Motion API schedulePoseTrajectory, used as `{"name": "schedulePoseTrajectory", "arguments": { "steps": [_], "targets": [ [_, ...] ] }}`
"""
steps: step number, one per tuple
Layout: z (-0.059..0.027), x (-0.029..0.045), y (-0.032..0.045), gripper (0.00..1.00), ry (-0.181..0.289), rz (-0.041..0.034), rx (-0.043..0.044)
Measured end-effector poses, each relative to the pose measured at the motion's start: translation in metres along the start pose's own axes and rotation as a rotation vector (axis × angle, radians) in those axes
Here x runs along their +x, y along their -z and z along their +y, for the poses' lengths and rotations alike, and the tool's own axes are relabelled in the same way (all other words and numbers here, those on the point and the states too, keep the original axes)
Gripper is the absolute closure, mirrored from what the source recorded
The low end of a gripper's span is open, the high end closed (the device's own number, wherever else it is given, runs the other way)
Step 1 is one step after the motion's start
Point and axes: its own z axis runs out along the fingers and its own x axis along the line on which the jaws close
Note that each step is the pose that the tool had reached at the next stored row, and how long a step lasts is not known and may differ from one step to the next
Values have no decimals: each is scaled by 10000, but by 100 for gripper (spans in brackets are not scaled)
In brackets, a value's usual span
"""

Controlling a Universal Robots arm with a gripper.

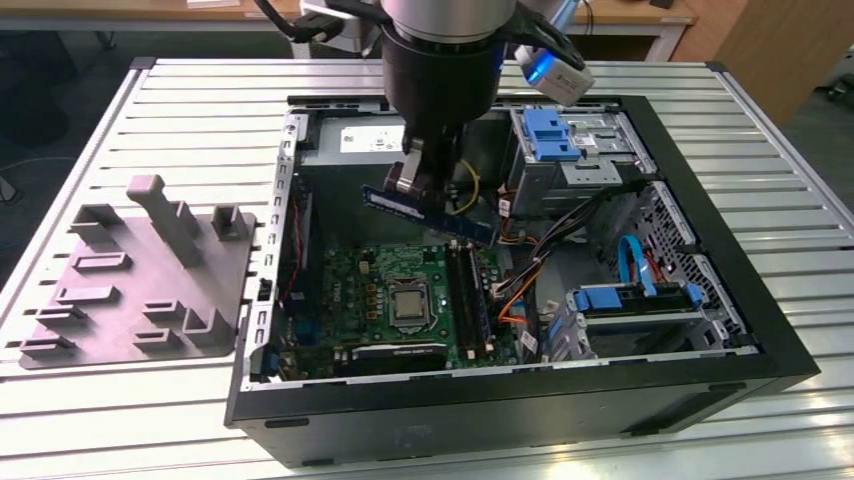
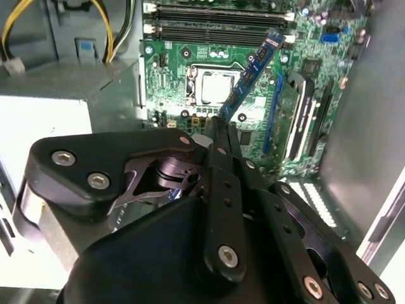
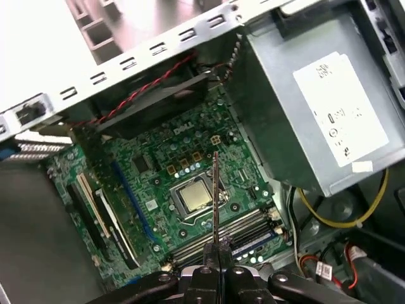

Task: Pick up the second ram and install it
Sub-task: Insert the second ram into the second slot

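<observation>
**Second ram held over the motherboard**

The second ram (image 1: 434,213) is gripped near its middle by the closed end effector (image 1: 412,186). It is held tilted in the air inside the open computer case (image 1: 534,385), above the green motherboard (image 1: 380,275) and near the far end of its long black slots (image 1: 467,290). A grey fixture (image 1: 134,290) lies on the tabletop (image 1: 174,420), at the exterior view's left.
</observation>
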Motion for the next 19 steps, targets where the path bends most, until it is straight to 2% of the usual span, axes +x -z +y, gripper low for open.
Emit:
{"name": "schedulePoseTrajectory", "arguments": {
  "steps": [19],
  "targets": [
    [0,0,-6,89,-3331,-27,95]
  ]
}}
